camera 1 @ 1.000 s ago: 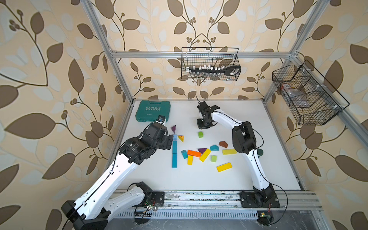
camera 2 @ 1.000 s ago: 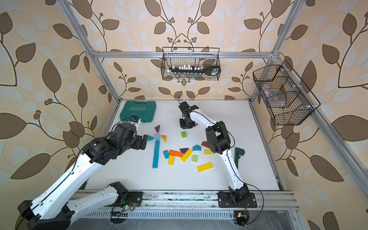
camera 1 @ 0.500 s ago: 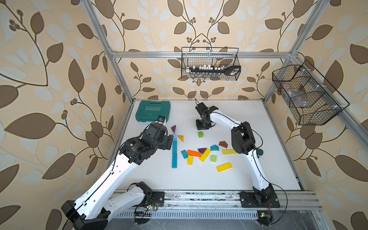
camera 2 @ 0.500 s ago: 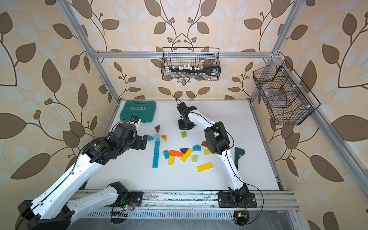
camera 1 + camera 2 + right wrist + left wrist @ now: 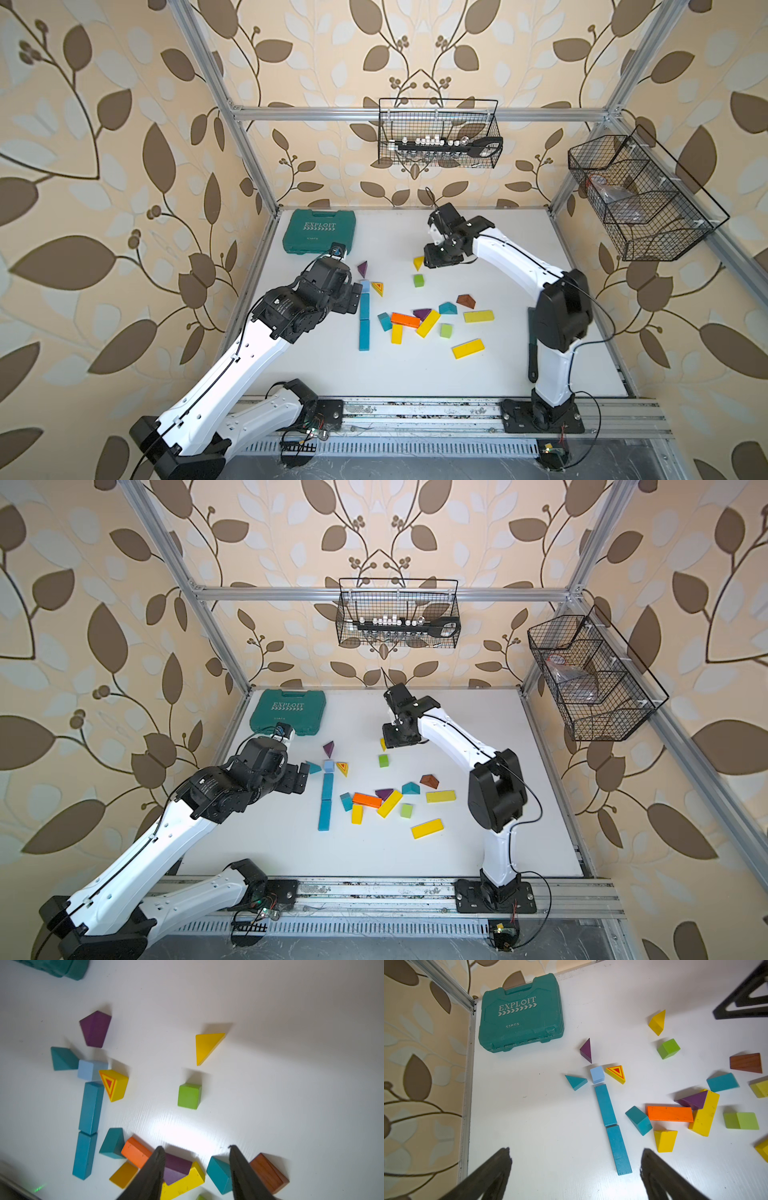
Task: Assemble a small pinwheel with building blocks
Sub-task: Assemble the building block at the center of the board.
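On the white table, two teal bars (image 5: 364, 320) lie end to end below a pale blue cube (image 5: 365, 285). A purple wedge (image 5: 363, 269), a yellow wedge with a red triangle (image 5: 377, 287) and a teal wedge (image 5: 313, 766) surround the cube. My left gripper (image 5: 576, 1149) hovers open and empty just left of this group. My right gripper (image 5: 195, 1147) is open and holds nothing. It hangs over the table beside a plain yellow wedge (image 5: 418, 262) and a green cube (image 5: 418, 280).
Loose blocks lie mid-table: an orange bar (image 5: 405, 320), yellow bars (image 5: 468, 348), a brown wedge (image 5: 465, 300) and another green cube (image 5: 446, 330). A teal tool case (image 5: 319, 230) sits back left. Wire baskets (image 5: 438, 133) hang on the walls.
My right gripper has opened wider and moved up and sideways. The plain yellow wedge, not visible before, now lies on the table beside it. The left arm has not moved.
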